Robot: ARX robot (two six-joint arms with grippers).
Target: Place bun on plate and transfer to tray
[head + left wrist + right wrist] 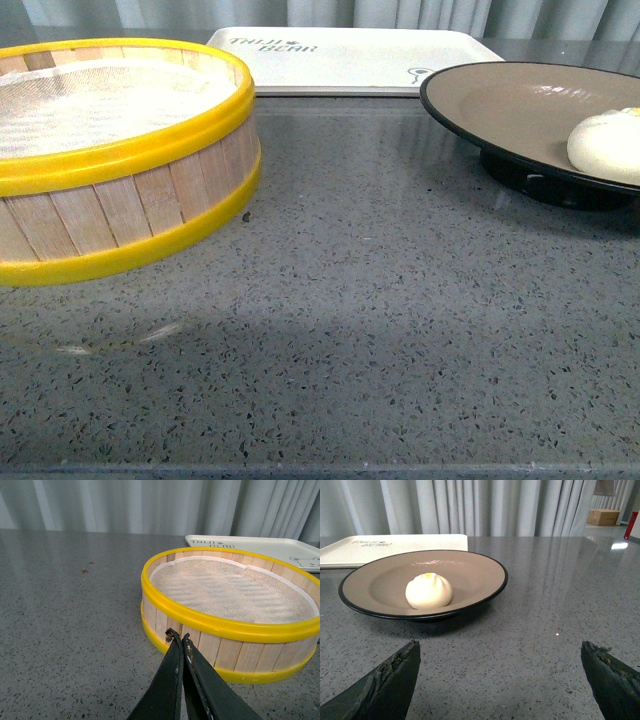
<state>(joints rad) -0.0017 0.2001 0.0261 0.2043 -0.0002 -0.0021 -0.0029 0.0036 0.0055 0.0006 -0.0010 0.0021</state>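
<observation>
Front view: the bun [606, 146] sat on the plate [500, 100] at the frame's right edge, with the tray [340, 65] at top centre. Left wrist view: the left gripper [179, 639] had its jaws together, near a steamer basket [230, 630]. Right wrist view: the right gripper [500, 647] had its jaws wide apart, short of the plate.

Front view: bun [607, 146], plate [500, 105] cut by frame edge, steamer basket [120, 200] likewise. Beyond left hand [179, 635]: tray [260, 545] partly behind basket, one end cut off. Ahead of right hand [500, 646]: tray lettering [371, 543] too small to read, plate foot mostly hidden under rim. Right hand fingers [385, 685] cut off at frame edge.
</observation>
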